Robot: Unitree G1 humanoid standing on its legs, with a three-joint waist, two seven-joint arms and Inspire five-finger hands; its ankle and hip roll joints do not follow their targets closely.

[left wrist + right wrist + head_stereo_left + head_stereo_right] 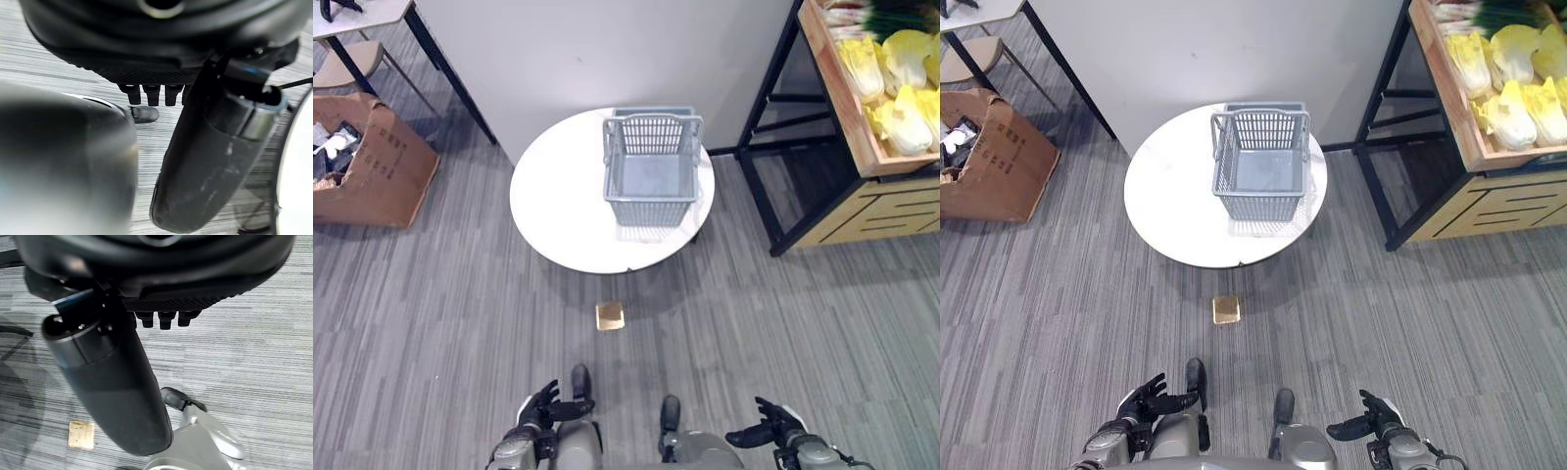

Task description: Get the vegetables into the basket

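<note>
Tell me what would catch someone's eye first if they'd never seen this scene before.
Probably the grey basket, standing empty on the round white table straight ahead. Next, the pale yellow-green vegetables piled in the wooden shelf crate off to the robot's right, well apart from the basket. Down low, the left hand and the right hand hang open and hold nothing, and a small tan square lies on the grey floor before the table.
</note>
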